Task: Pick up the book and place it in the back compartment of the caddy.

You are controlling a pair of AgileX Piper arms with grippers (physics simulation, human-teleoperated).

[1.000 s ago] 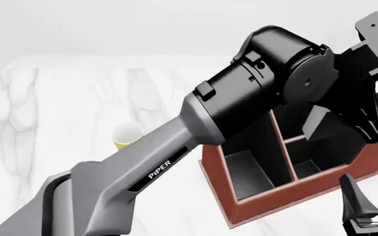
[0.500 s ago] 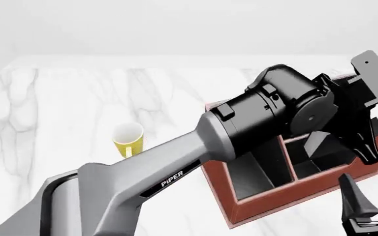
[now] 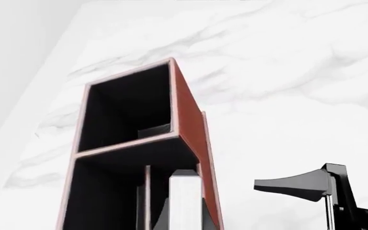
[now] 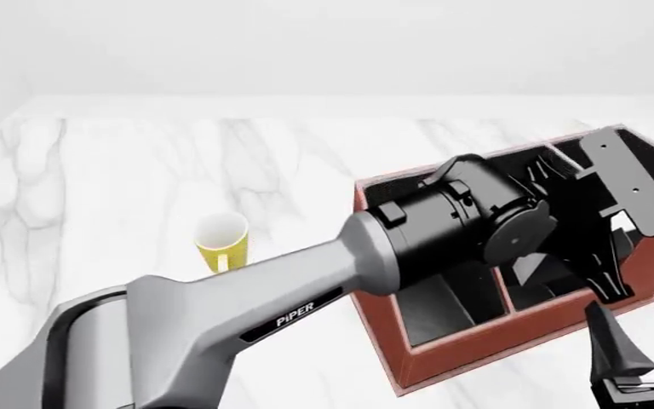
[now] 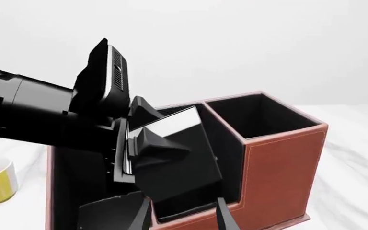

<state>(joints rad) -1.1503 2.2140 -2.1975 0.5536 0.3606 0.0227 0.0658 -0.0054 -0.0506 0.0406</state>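
The reddish-brown caddy (image 4: 418, 375) stands at the table's right. My left gripper (image 4: 582, 266) reaches down into it, shut on the black book (image 5: 184, 172). The book hangs tilted, white page edges (image 3: 185, 201) showing. Its lower end is down in a small black-lined cell behind a low reddish wall (image 5: 187, 218), beside the tall square cell (image 5: 254, 115). That small cell looks like the back compartment, though the arm hides much of it. Whether the book touches the floor is hidden. My right gripper (image 4: 643, 328) stands open near the caddy's front right corner.
A yellow mug (image 4: 222, 241) stands on the white marble table (image 4: 111, 170) left of the caddy. The left arm's thick forearm (image 4: 304, 298) crosses over the caddy's left cells. The table edge runs along the far side.
My left arm has come down, lowering the book from above the caddy's rim into the cell. The right gripper has stayed where it was.
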